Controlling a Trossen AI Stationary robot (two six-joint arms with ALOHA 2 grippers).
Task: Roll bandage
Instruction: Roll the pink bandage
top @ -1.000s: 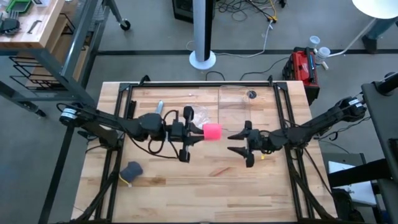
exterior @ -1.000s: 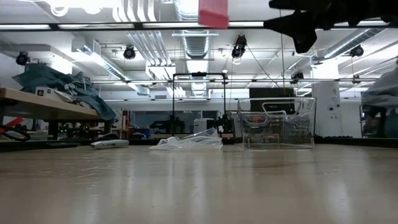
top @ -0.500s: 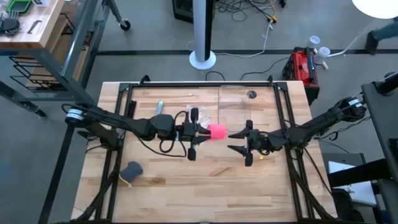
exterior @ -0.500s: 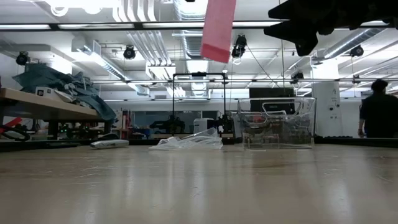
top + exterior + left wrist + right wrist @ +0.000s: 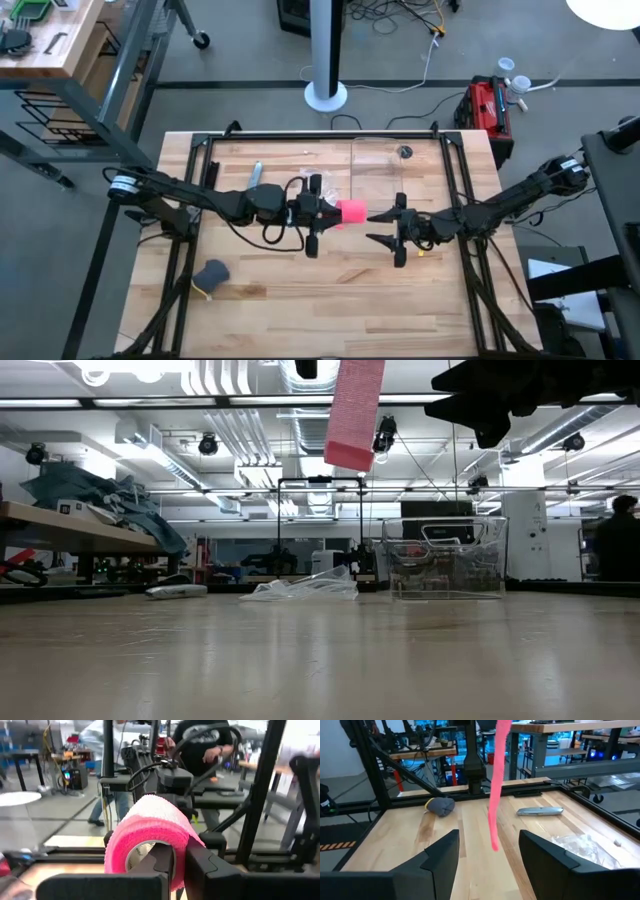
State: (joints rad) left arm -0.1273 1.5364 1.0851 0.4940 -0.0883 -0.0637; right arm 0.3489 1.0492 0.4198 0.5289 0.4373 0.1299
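Nearest edge of the pale wooden slat table (image 5: 300, 290): bare boards, then a dark grey-blue soft lump w/ a yellow bit (image 5: 211, 274) lying toward the left front.

Mid-table, both arms stretched out well above the table & near level, wrists facing each other across the centre.

L arm comes in from the left side, elbow bent slightly, cable looped under the forearm. Left gripper (image 5: 322, 212) pinched tight on the bright pink soft fabric bandage (image 5: 349, 211); in left wrist view the roll (image 5: 150, 832) sits wedged between the dark fingers (image 5: 200, 865), grey core showing. Held well up off the table; low view shows a flat pink tail (image 5: 354, 412) hanging from the top of frame, clear of the surface.

R arm reaches in from the right side, forearm angled toward centre. Right gripper (image 5: 383, 227) just beside the roll, not touching as far as I can tell; fingers spread apart, nothing between them. Right wrist view: pink strip (image 5: 496, 780) dangles ahead of the parted fingers (image 5: 440, 855).

Further back: silver utility knife (image 5: 256, 172), clear crinkled plastic bag (image 5: 322, 185), clear plastic box (image 5: 385, 165) at the far side. Beyond the table, white pole on a round base (image 5: 325, 50), red toolbox (image 5: 488, 105), a person at the far right of the room (image 5: 622, 540).
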